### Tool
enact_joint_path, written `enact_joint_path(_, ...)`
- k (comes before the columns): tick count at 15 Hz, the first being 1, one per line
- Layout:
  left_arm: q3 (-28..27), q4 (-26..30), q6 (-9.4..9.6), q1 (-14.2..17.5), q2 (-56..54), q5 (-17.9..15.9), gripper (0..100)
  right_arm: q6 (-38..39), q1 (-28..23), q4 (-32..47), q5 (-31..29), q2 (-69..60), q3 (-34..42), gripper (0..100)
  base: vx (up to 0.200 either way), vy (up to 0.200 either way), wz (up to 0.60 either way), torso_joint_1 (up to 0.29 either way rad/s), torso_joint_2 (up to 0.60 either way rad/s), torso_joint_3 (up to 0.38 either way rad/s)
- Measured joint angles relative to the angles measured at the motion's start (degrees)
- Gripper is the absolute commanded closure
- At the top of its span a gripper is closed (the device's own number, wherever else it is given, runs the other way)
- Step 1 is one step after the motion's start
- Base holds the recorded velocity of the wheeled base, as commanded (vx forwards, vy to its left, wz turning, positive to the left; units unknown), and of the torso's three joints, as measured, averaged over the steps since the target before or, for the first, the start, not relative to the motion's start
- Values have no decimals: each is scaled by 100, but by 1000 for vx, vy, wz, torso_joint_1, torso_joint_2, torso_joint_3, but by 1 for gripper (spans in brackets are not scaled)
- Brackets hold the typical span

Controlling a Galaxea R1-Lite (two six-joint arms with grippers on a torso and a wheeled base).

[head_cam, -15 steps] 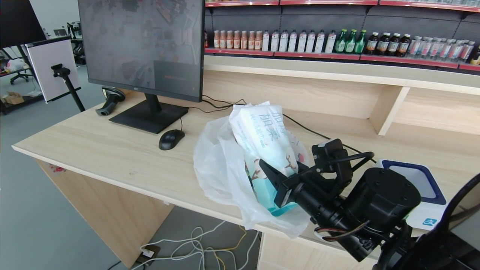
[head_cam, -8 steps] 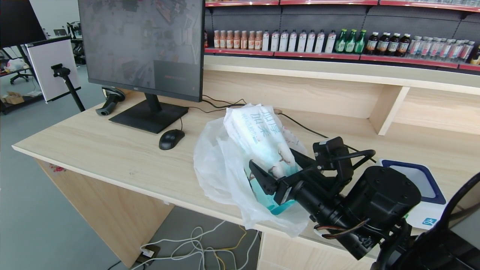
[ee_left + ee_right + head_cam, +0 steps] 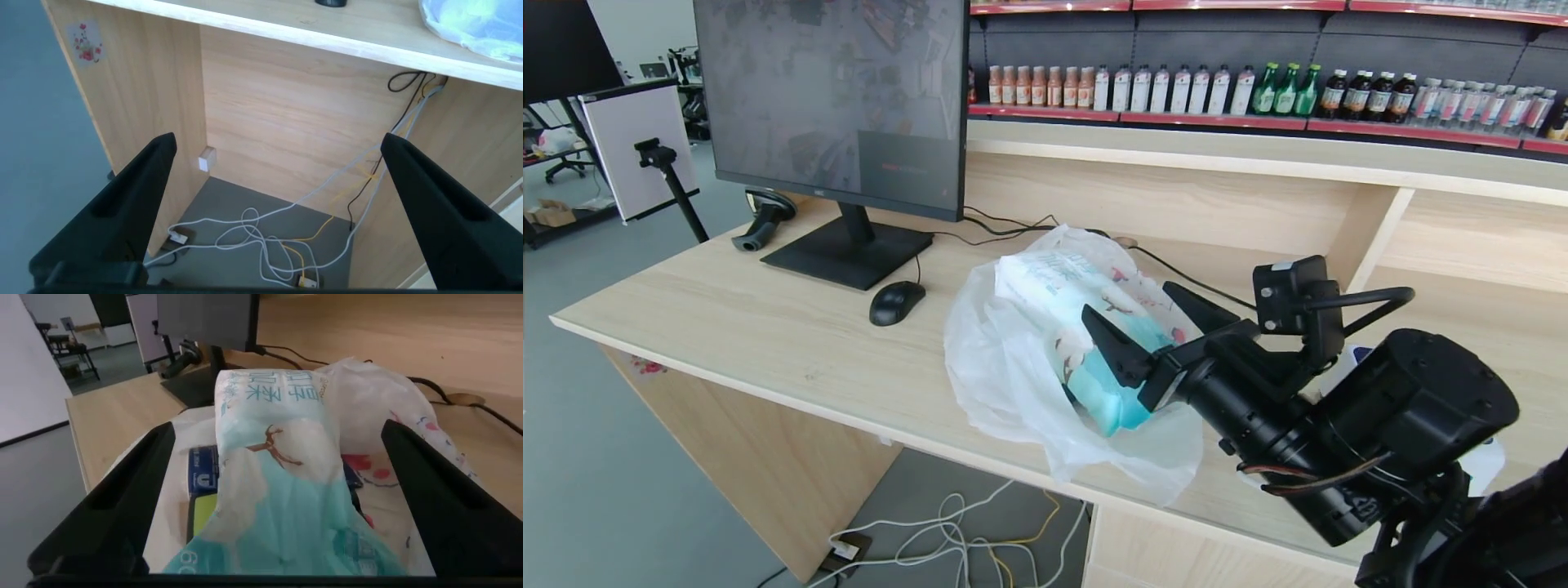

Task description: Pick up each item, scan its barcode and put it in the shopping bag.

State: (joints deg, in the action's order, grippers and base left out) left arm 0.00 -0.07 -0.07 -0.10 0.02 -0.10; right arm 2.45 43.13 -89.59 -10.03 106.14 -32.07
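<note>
Head view: right tool [image 3: 1127,299] spread at shopping bag [image 3: 1005,384], tissue pack [image 3: 1045,286] inside (partly hidden by tool)

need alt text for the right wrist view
The right gripper, jaws wide open, faces a white and teal soft pack lying in the open plastic shopping bag on a wooden counter; a monitor stands behind.

Right arm [image 3: 1339,425] extended forward, jaws spread wide (left jaws too).

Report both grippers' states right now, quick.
Left gripper: open, holding nothing.
Right gripper: open, holding nothing, beside the tissue pack in the shopping bag.
</note>
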Motion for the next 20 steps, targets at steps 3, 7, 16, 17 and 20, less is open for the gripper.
enact_joint_path(3,0,0,0,0,0,0,0,-2,-165,-2,2,-267,146,0,0,0,0,0,0,0)
enact_joint_path(7,0,0,0,0,0,0,0,-46,-239,12,5,-859,600,0,0,0,0,0,0,0)
enact_joint_path(16,0,0,-4,0,0,0,0,-68,-471,699,101,-3476,3093,0,0,0,0,0,0,0)
enact_joint_path(17,0,0,-6,0,0,0,0,-65,-468,1339,177,-3828,3137,0,0,0,0,0,0,0)
enact_joint_path(20,0,0,-13,0,0,0,0,-261,-413,4172,747,-5416,3163,0,0,0,0,0,0,0)
